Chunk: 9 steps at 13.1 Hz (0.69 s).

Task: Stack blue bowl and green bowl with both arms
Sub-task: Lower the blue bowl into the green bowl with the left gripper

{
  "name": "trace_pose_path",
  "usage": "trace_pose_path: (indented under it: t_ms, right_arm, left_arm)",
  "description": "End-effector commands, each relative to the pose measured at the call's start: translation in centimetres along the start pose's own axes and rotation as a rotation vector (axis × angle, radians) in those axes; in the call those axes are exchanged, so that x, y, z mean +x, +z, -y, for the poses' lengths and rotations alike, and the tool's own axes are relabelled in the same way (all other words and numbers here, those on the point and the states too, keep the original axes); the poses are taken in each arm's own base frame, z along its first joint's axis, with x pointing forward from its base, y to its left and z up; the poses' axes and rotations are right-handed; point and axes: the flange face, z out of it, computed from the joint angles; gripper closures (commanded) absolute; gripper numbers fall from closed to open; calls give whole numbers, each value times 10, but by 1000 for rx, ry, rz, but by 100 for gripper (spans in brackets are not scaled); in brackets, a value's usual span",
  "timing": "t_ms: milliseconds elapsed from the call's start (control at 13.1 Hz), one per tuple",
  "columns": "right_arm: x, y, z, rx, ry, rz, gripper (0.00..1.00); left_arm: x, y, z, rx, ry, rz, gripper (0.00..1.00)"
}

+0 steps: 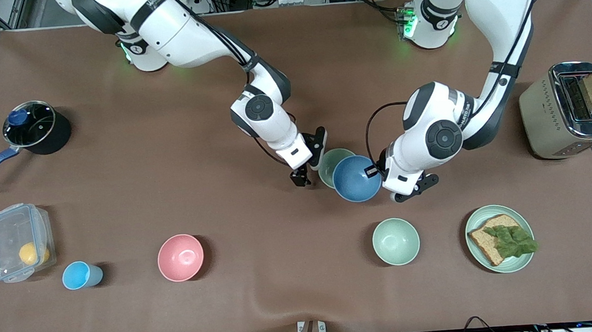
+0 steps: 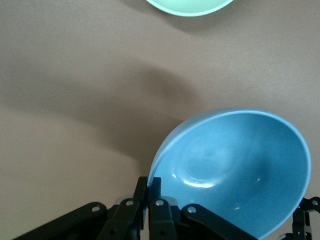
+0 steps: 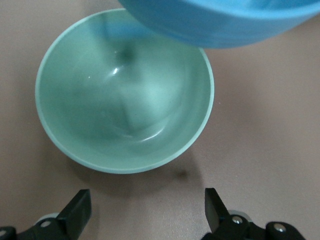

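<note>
The left arm is bent down from its base toward the table's middle, and the left gripper (image 1: 374,171) is clamped shut on the rim of the blue bowl (image 1: 355,178), held tilted in the air. The right arm is reached in alongside; the right gripper (image 1: 310,161) is held wide open just beside the green bowl (image 1: 331,164).

The blue bowl (image 1: 355,178), clamped at its rim in the left pincer (image 1: 377,171), hangs partly over the green bowl (image 1: 331,163); the right pincer (image 1: 308,161) is beside it.
</note>
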Motion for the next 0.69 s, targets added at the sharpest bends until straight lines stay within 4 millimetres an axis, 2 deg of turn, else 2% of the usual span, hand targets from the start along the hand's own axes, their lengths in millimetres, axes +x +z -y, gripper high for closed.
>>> trace_pose_path:
  t_ms: [0, 383, 612]
  right_arm:
    - [-1, -1, 1, -2, 11, -6, 0]
    - [-1, 1, 4, 2, 8, -6, 0]
    - [-2, 4, 5, 3, 5, -2, 0]
  left_arm:
    - [-7, 11, -14, -2, -8, 13, 100]
    - [-12, 20, -20, -2, -28, 9, 100]
    - [-22, 29, -29, -16, -8, -2, 100]
